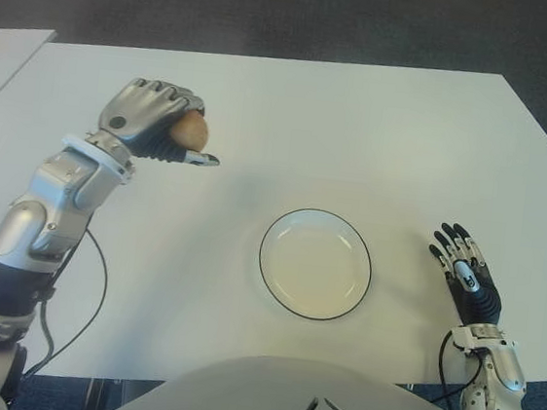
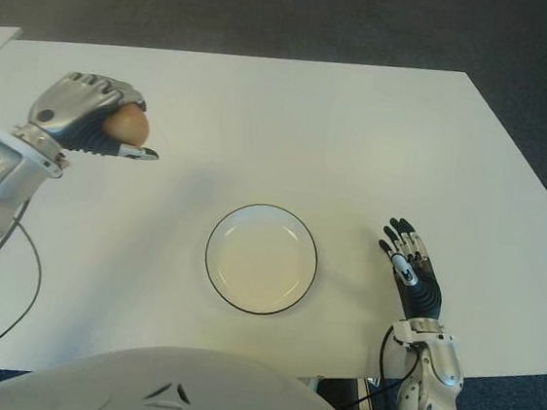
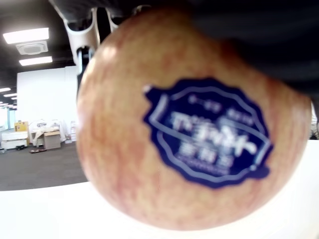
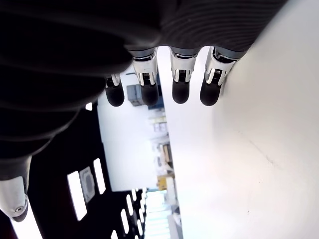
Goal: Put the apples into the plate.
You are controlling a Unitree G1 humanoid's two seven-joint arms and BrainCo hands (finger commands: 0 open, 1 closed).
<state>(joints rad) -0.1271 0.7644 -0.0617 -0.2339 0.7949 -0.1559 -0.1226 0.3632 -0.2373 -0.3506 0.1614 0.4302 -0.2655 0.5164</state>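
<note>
1. One apple (image 1: 193, 133) sits clenched in my left hand (image 1: 155, 119), held up over the left part of the white tabletop (image 1: 379, 128), well apart from the plate (image 1: 315, 263).
2. My left fingers (image 1: 172, 96) curl over the top of the fruit, and my thumb (image 1: 195, 157) pokes out beneath it toward the middle of the tabletop.
3. Only the side of the apple facing the plate shows past my fingers in the eye views; it looks pale yellow-red.
4. Being round, the apple has no clear long axis, and I cannot tell which way its stem points.
5. My left wrist view is almost filled by the apple, with a dark blue sticker (image 3: 212, 132) on its skin facing that camera.
6. The plate, white with a dark rim, lies flat near the front middle of the tabletop with nothing in it.
7. My right hand (image 1: 467, 269) shows to the right of the plate near the tabletop's front edge, fingers (image 4: 180, 84) stretched out straight and holding nothing.
</note>
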